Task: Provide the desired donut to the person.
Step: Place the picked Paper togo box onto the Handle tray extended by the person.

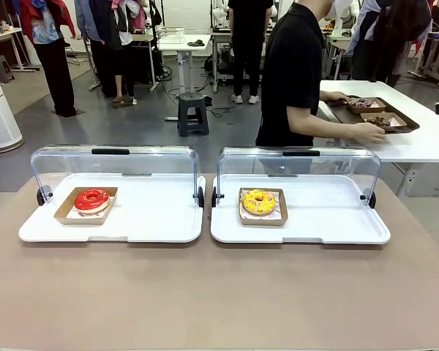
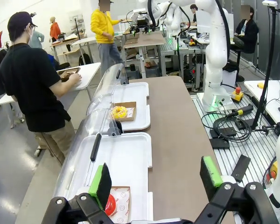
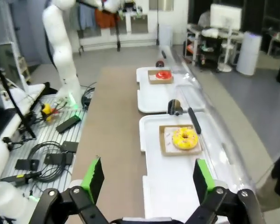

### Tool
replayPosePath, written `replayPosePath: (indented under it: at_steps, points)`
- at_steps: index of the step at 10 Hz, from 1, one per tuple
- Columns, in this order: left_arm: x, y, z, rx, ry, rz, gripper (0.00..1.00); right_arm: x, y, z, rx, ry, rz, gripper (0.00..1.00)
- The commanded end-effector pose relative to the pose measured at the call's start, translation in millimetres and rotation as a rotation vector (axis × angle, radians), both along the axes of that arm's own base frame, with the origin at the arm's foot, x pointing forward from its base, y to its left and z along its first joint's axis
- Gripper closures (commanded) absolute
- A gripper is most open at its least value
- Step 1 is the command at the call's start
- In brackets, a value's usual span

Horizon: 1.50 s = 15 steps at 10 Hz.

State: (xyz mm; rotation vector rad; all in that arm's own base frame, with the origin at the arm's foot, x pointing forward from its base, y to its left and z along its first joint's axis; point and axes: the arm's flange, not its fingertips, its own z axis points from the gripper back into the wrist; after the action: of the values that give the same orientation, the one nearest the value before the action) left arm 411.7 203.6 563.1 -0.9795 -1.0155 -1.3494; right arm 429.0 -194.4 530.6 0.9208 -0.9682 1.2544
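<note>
A red-glazed donut (image 1: 92, 199) lies in a cardboard tray on the left white tray (image 1: 154, 219). A yellow sprinkled donut (image 1: 258, 202) lies in its own cardboard tray on the right white tray (image 1: 329, 216). Both clear lids stand open at the far side. The person (image 1: 296, 73) in a black T-shirt stands beyond the table, turned away, hand on a brown tray (image 1: 372, 113) on a side table. My left gripper (image 2: 156, 179) is open, short of the red donut (image 2: 110, 205); the yellow donut (image 2: 119, 111) lies farther off. My right gripper (image 3: 147, 179) is open, short of the yellow donut (image 3: 184, 138), with the red donut (image 3: 164, 74) beyond.
The brown tabletop (image 1: 219, 292) in front of the trays is bare. A black stool (image 1: 193, 113) and other people stand in the background. Cables and boxes (image 3: 46, 158) lie on the platform beside the table. The other arm's white base (image 2: 214, 60) rises on the same platform.
</note>
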Motion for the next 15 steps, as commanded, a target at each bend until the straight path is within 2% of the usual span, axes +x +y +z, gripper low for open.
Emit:
replayPosePath:
  at_steps: [1, 3, 4, 15]
  points:
    - [-1.0, 0.4, 2.5, -0.008, -0.005, -0.003, 0.0, 1.5, -5.8, 1.5, -0.011, 0.022, -0.018, 0.0]
    - [-1.0, 0.4, 2.5, -0.008, -0.005, -0.003, 0.0, 1.2, -6.5, 4.7, -0.026, 0.001, -0.049, 0.0]
    - [-1.0, 0.4, 2.5, -0.008, -0.005, -0.003, 0.0, -3.8, -11.3, -3.3, -0.004, 0.01, -0.027, 0.0]
    - [-1.0, 0.4, 2.5, -0.008, -0.005, -0.003, 0.0, -3.8, -11.3, -3.3, -0.004, 0.01, -0.027, 0.0]
